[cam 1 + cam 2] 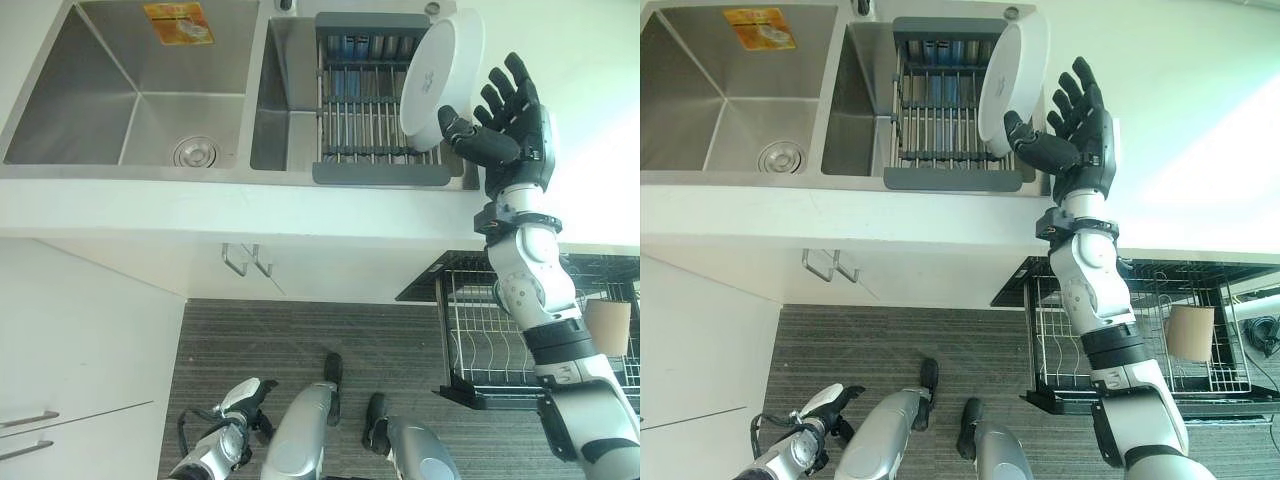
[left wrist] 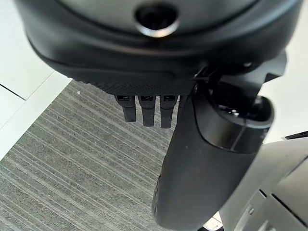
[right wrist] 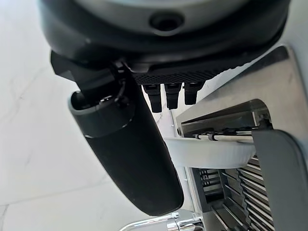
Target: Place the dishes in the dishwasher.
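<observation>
The white plate [image 1: 442, 75] stands on edge in the drying rack [image 1: 375, 100] over the right sink basin, with the right hand [image 1: 508, 128] just beside it. The left basin [image 1: 130, 85] lies open. The pulled-out dishwasher rack [image 1: 1140, 335] below holds a brown cup [image 1: 1189, 332] at its right.

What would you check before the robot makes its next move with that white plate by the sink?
1. Right hand near white plate: ok, thumb at its rim.
2. Fingers curled round the plate: not ok, they are straight.
3. Plate leaning upright in the drying rack: ok.
4. Dishwasher basket pulled out: ok.
5. Free space in the basket: ok, bare wire beside a brown cup.
6. Left hand idle, low: ok.
</observation>
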### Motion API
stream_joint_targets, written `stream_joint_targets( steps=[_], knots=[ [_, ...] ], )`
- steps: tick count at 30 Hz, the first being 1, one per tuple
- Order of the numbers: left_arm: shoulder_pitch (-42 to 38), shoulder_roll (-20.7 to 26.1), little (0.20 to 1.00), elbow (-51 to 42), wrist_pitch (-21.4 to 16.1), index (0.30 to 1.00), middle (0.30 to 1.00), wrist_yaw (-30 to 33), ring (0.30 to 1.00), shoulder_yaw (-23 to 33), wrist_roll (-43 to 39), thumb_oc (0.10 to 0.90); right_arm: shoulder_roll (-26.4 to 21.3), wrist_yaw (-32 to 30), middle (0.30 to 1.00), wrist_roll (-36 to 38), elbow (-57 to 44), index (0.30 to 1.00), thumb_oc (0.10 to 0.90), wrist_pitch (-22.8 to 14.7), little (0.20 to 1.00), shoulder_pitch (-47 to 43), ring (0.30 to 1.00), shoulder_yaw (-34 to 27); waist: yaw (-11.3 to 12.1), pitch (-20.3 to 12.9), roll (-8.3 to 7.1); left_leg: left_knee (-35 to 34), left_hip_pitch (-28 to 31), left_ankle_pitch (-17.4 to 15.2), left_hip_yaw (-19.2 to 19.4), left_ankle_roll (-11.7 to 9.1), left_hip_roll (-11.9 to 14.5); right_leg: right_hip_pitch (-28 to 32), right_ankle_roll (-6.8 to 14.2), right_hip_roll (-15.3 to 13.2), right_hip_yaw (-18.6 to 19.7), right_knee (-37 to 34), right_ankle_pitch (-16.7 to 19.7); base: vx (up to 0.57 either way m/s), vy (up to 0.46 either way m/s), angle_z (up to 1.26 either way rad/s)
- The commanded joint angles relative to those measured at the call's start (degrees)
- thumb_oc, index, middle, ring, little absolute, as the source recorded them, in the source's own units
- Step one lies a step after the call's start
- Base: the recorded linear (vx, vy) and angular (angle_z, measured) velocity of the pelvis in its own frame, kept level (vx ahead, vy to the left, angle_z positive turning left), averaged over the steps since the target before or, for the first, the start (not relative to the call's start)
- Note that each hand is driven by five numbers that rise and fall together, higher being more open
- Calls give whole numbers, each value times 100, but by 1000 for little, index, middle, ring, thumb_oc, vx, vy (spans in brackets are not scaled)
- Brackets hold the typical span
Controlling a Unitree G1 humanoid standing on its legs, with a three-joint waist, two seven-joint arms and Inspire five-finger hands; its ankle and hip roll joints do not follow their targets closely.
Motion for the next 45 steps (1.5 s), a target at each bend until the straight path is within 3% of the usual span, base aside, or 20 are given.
stream_joint_targets(
  steps=[1,15,24,25,26,36,45],
  knots=[
    [289,134,900,-11,34,900,900,27,900,68,-92,800,-451,38,900,-91,-525,900,800,-430,900,-782,900,-204,10,-503,60,232,160,-1110,-438,-245,32,-283,324,-213,-277,-99,212,0,0,0],
    [273,209,900,0,-39,900,900,137,900,85,166,800,-561,-141,900,-220,-308,900,800,-428,900,-1066,900,-195,133,-441,18,232,104,-1080,-472,-260,38,-269,335,-256,-407,-99,218,-1,1,3],
    [247,223,900,-15,-45,900,900,118,900,66,204,800,-576,-164,900,-63,-84,900,800,-194,900,-1168,900,-164,179,-403,27,232,88,-1060,-514,-257,17,-268,332,-273,-432,-99,228,0,0,0],
    [244,230,900,-20,-45,900,900,109,900,62,189,800,-588,-176,639,-23,-27,639,626,-164,639,-1189,639,-155,186,-399,31,232,85,-1057,-525,-257,10,-270,331,-272,-428,-99,229,0,0,0],
    [236,240,900,-36,-37,900,900,87,900,62,174,800,-605,-173,300,7,61,300,400,-186,300,-1223,300,-141,198,-398,39,232,80,-1052,-542,-259,3,-277,329,-272,-420,-99,229,0,0,0],
    [181,276,900,-123,-73,900,900,92,900,-9,5,800,-676,-77,300,87,632,300,400,-5,300,-1636,300,5,285,-297,84,232,-11,-1004,-591,-278,-12,-336,308,-292,-481,-99,233,-3,0,2],
    [239,218,900,-26,-183,900,900,202,900,17,94,800,-680,-359,300,-468,781,300,400,-640,300,-1666,300,44,303,-370,96,232,44,-1018,-550,-292,3,-269,307,-316,-536,-99,211,-13,0,4]
  ],
)
